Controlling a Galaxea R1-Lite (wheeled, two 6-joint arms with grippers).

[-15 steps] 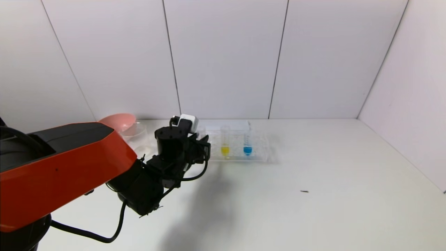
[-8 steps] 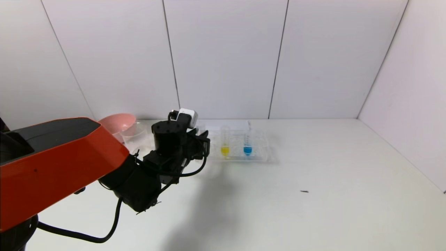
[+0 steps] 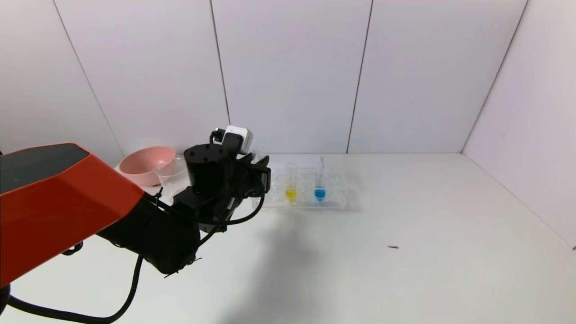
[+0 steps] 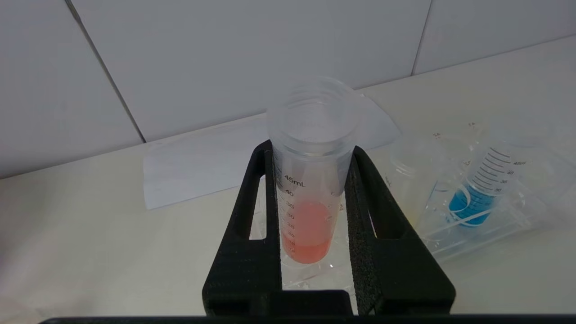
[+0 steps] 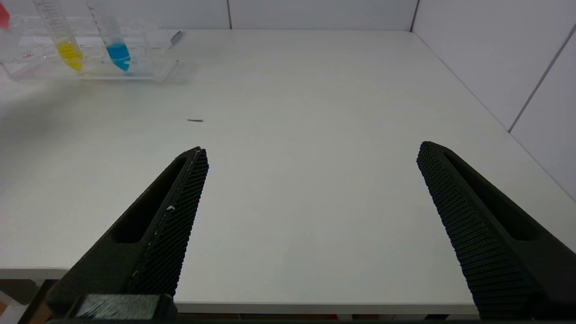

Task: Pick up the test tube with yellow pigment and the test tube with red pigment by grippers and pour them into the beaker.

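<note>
Red tube [image 4: 310, 189] in left pincer [image 4: 310, 157] — tip hidden.

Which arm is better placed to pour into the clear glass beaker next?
Left. The left gripper is shut on the clear test tube with red pigment and sits beside the clear glass beaker. The right gripper hangs open and empty over the table's near edge, far from it.

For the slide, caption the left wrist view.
Left gripper clamps the red-liquid tube, upright; blue tube waits in the rack.
</note>
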